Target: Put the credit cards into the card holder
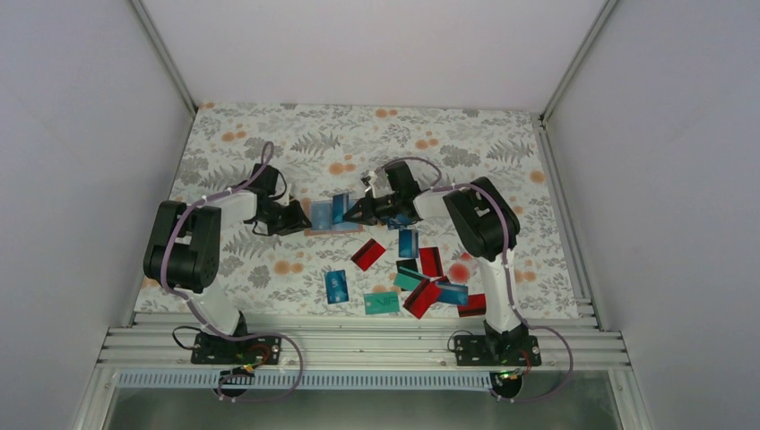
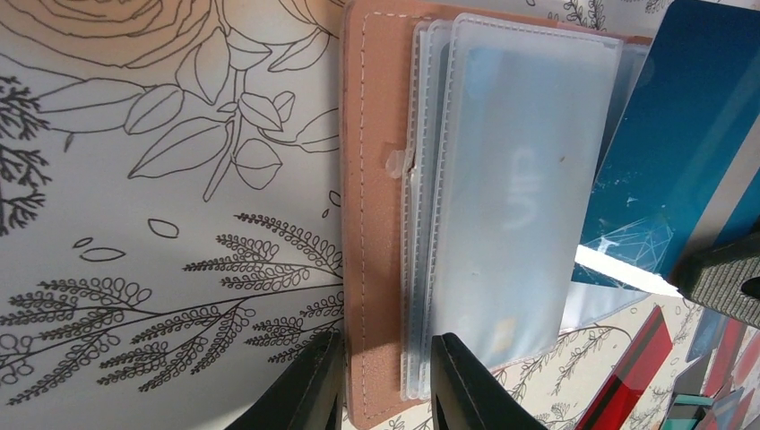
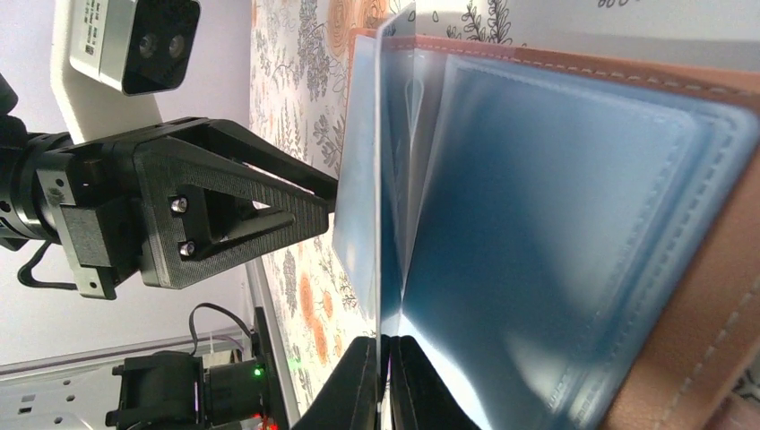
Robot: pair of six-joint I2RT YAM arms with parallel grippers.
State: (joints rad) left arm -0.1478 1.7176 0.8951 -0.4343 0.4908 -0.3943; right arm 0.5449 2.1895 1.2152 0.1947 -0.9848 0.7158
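Card holder [image 2: 372,224] lying open near the middle of the worktop [image 1: 269,143], between the two end effectors. Tan, leather-like rectangular cover with rounded corners and a pale line of stitching just inside the rim.

Inside it, a stack of clear plastic sleeves [image 2: 520,179]: frosted, flexible, ribbed along the welded edges, fanned slightly apart, with a pale card faintly visible in one.

Blue card [image 2: 690,107]: thin, rigid and glossy, with a pale geometric print near one corner, standing on edge among the sleeves on the right arm's side.

Right end effector [image 3: 385,349] pinched tight on one edge of that card, black fingers flat against both faces.

Left end effector [image 2: 385,358] with jaws partly apart, one matte black finger on either side of the stitched margin and the sleeve edges at the holder's other side. Firmness of any grip there not determinable.

Loose credit cards [image 1: 368,254] scattered flat nearer the right arm's base: small glossy rectangles in red, blue and teal, several overlapping in a loose heap, one blue and one teal lying apart.

Worktop covered in a pale print of grey fern fronds and orange blooms.
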